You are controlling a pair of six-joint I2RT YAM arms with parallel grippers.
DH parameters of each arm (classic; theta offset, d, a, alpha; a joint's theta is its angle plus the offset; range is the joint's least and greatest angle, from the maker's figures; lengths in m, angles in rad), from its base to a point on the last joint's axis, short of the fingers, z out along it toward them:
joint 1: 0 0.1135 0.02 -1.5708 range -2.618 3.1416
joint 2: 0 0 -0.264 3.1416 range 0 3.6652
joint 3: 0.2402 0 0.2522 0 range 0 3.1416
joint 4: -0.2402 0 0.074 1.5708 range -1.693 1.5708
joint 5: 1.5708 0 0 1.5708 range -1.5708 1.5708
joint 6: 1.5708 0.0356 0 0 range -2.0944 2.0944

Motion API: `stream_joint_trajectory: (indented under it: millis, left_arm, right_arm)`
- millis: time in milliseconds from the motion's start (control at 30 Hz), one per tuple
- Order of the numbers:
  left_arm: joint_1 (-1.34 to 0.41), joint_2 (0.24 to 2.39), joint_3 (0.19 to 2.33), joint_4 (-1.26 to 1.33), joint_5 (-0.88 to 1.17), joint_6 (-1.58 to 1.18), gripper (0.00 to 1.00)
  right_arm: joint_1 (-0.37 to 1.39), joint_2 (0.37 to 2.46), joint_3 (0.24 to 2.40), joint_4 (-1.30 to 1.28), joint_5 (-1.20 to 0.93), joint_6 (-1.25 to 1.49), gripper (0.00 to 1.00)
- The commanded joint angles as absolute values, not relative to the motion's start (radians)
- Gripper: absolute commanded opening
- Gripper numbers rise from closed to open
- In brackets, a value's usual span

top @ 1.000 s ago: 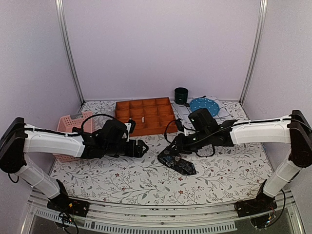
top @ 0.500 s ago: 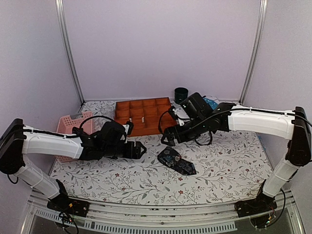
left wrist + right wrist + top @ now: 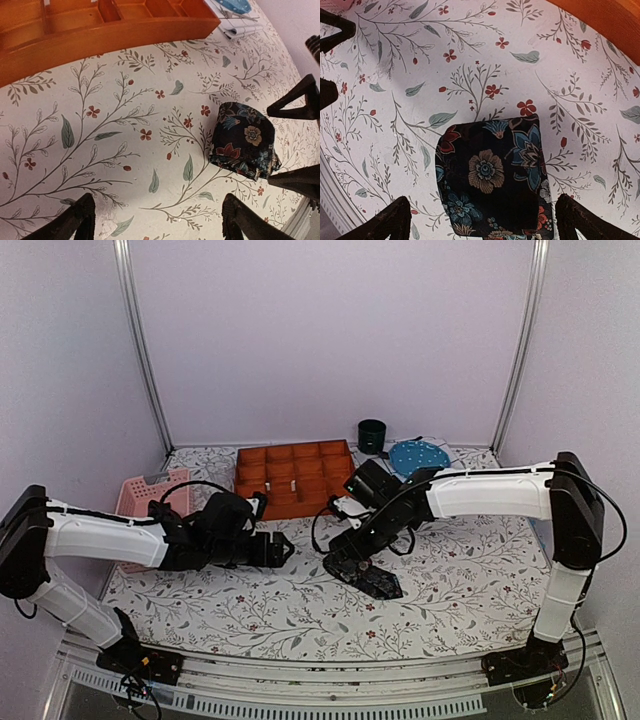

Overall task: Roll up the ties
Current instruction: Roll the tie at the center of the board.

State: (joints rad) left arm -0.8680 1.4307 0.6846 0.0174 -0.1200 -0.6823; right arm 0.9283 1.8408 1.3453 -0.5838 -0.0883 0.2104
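While the right gripper (image 3: 484, 205) and left gripper (image 3: 156, 210) hover open by the part-rolled floral necktie (image 3: 490, 175), rolling looks unfinished. The next move probably means pinching the roll and turning it onward.

The light is soft and even and comes from above. In the top view only weak, diffuse shadows lie on the flowered tablecloth (image 3: 450, 580). Both wrist views are bright and sharp in the middle, so the pattern of the tie (image 3: 490, 175) is clear. The dark fingers (image 3: 390, 225) at the bottom edge are almost black silhouettes, and the straight edge of the orange tray (image 3: 100, 30) looks curved from lens distortion
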Motion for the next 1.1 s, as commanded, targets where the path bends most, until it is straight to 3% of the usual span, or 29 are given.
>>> stream_joint_trajectory:
  millis: [0, 267, 533, 733, 1067]
  left_arm:
    - [-0.847, 1.418, 0.672, 0.019, -0.117, -0.681, 0.85]
    - [-0.842, 1.430, 0.667, 0.027, -0.106, -0.683, 0.85]
    - [-0.839, 1.440, 0.670, 0.032, -0.097, -0.683, 0.85]
    - [-0.837, 1.447, 0.670, 0.034, -0.091, -0.686, 0.85]
    - [-0.836, 1.452, 0.671, 0.038, -0.086, -0.689, 0.85]
  right_arm:
    - [0.943, 1.939, 1.387, -0.586, -0.111, 0.167, 0.99]
    - [0.943, 2.020, 1.417, -0.619, -0.004, 0.149, 1.00]
    - [0.943, 2.059, 1.419, -0.614, -0.034, 0.133, 0.99]
    - [0.943, 2.067, 1.415, -0.609, -0.037, 0.117, 0.87]
    - [0.943, 2.051, 1.400, -0.596, -0.056, 0.097, 0.55]
